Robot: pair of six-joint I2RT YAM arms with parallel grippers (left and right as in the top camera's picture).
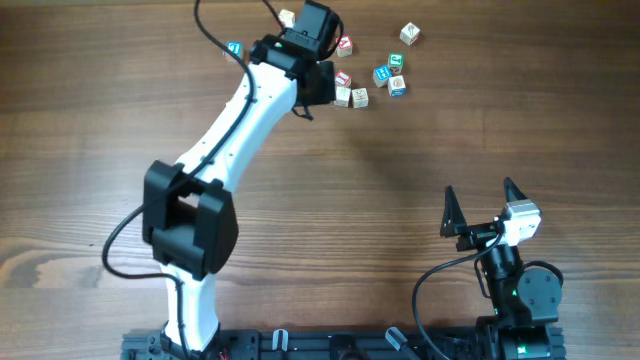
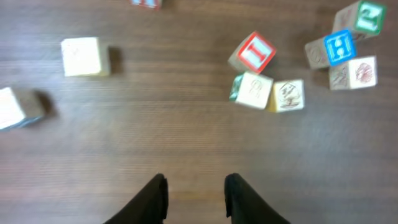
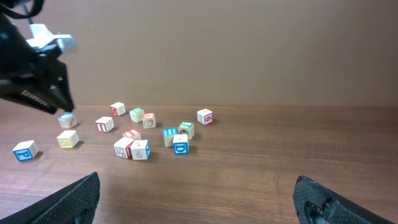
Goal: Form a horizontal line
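Observation:
Several small wooden letter cubes lie scattered at the far side of the table. Only two pale cubes point(image 1: 351, 97) touch side by side as a short row; they also show in the left wrist view point(image 2: 269, 93) and the right wrist view point(image 3: 132, 149). No longer line shows. A red-faced cube point(image 2: 254, 51) sits just behind the pair. My left gripper point(image 1: 315, 98) is open and empty above the table, just left of the pair; its fingers point(image 2: 196, 183) frame bare wood. My right gripper point(image 1: 480, 190) is wide open and empty, far from the cubes point(image 3: 196, 186).
A cluster with a blue H cube point(image 2: 339, 47) and a green cube point(image 2: 367, 15) lies right of the pair. Loose cubes lie left of the arm point(image 1: 234, 48) and behind it point(image 1: 287, 17). One cube point(image 1: 409, 34) sits far right.

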